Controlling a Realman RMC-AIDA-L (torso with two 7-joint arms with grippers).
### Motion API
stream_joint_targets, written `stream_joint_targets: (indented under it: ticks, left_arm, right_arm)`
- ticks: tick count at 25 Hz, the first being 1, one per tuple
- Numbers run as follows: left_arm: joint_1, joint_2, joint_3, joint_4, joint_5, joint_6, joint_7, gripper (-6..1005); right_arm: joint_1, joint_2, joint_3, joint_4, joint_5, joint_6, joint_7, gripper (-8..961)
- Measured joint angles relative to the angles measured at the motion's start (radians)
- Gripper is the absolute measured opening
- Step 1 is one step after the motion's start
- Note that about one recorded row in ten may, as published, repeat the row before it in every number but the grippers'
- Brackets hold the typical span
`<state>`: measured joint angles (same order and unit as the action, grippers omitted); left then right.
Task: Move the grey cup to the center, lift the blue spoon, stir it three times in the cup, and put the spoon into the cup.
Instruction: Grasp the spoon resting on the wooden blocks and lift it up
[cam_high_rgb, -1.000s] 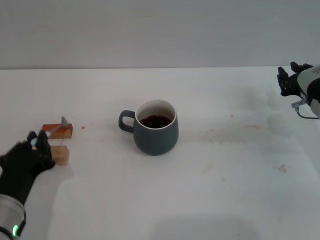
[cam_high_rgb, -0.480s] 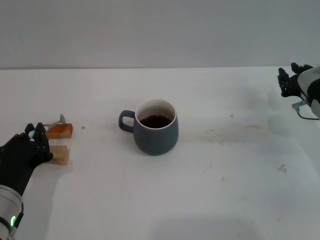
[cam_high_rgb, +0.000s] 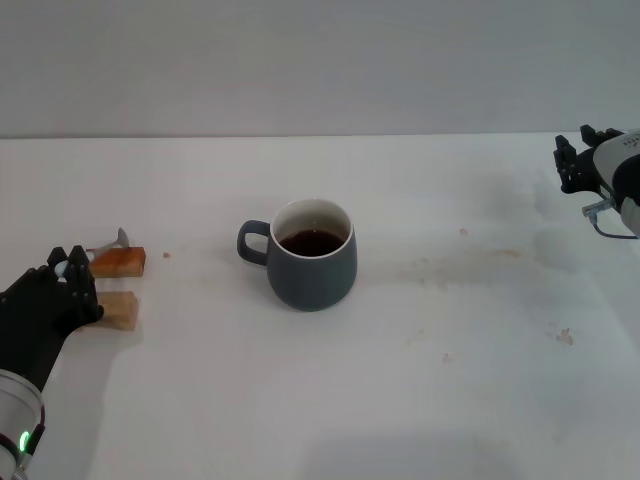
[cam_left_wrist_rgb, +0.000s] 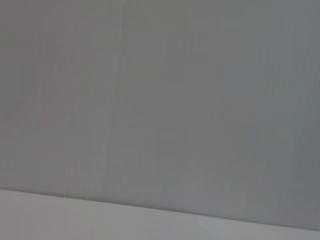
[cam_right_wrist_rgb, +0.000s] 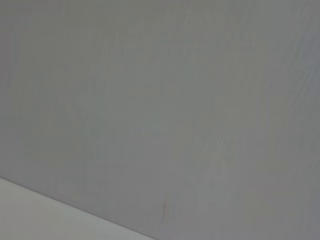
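1. Nearest, at the tabletop's (cam_high_rgb: 330, 400) left edge, the left gripper (cam_high_rgb: 72, 275) sits low with its fingers pinched together on the pale handle end of the blue spoon (cam_high_rgb: 105, 246), presumably to lift it for stirring.
2. The spoon lies across the orange-brown block (cam_high_rgb: 120, 262), its metal bowl poking out beyond the block's far side; a tan block (cam_high_rgb: 120, 309) sits just nearer. The blocks seem meant to prop the handle clear of the surface for an easy grab.
3. The grey cup (cam_high_rgb: 311, 260) stands about mid-table, handle toward the left edge, dark liquid inside, so centring looks done.
4. Farthest, the right gripper (cam_high_rgb: 578, 158) hangs at the far right edge, well away; its fingers are partly open.
5. Most of the spoon's handle is hidden by the black fingers, and both wrist views show only blank wall.
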<state>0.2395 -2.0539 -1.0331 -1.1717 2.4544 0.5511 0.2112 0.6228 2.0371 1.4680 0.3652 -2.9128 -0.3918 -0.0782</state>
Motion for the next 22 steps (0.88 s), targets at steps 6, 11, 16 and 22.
stream_joint_targets:
  ticks: [6, 11, 16, 22]
  left_arm:
    - [-0.008, 0.0, -0.001, 0.002, 0.0, 0.003, 0.0, 146]
    - [-0.02, 0.0, -0.004, 0.002, 0.0, 0.003, 0.001, 146]
    - [-0.036, 0.0, -0.013, 0.001, 0.004, 0.003, 0.001, 145]
    - [-0.052, -0.001, -0.021, 0.001, 0.012, 0.005, 0.001, 145]
  right_arm:
    - [0.0, 0.0, 0.0, 0.0, 0.001, 0.0, 0.0, 292]
    - [0.002, 0.0, 0.0, 0.0, 0.001, 0.0, 0.0, 292]
    - [0.002, 0.0, 0.0, 0.0, 0.001, 0.0, 0.0, 292]
    - [0.003, 0.0, 0.012, 0.0, 0.0, 0.0, 0.0, 292]
